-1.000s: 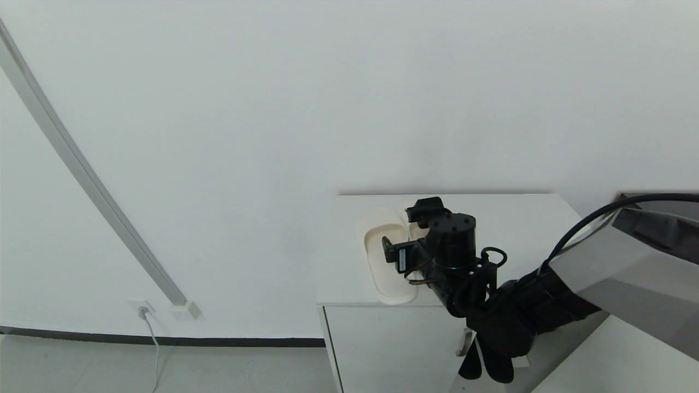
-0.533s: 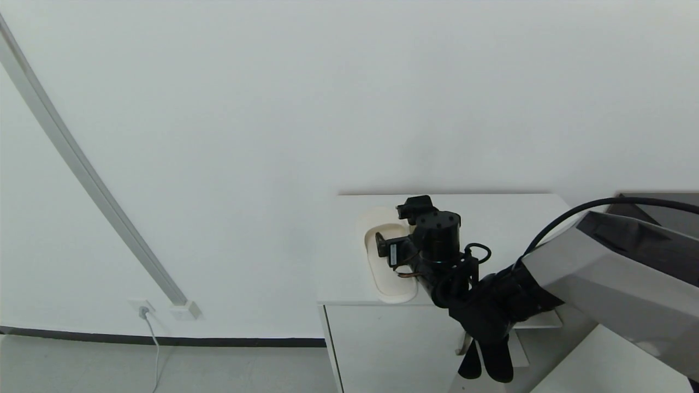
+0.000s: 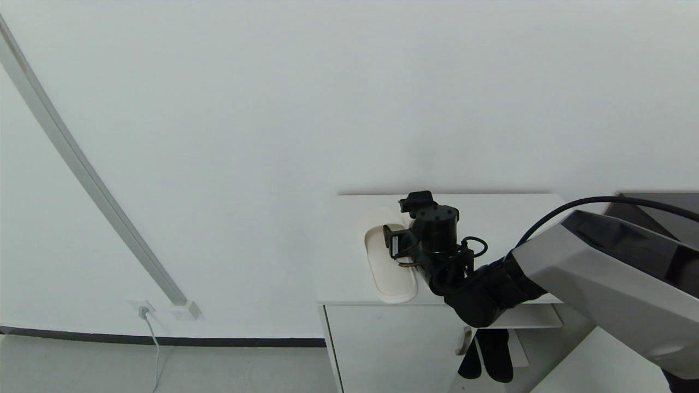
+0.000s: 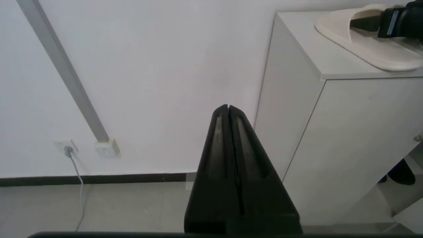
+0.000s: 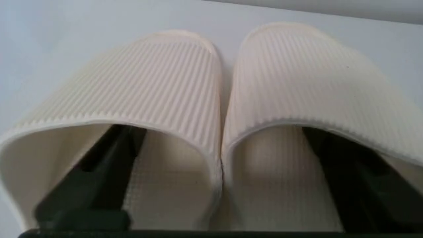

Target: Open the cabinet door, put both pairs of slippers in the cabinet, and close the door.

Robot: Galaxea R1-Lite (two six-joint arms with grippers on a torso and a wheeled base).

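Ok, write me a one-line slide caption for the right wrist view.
Open right claw with one finger inside each of the cream slippers, side by side on the white cabinet top.

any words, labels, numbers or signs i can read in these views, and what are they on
No text can be read.
white sticker on the right arm's wrist: print too small to read.
cream slippers, cabinet, wall socket: no print visible.

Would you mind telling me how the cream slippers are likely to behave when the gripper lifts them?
The slippers look like moulded ribbed foam, so probably light and slightly bendy. Their ribbed straps should resist slipping. Lying flat on the cabinet, they shouldn't roll.
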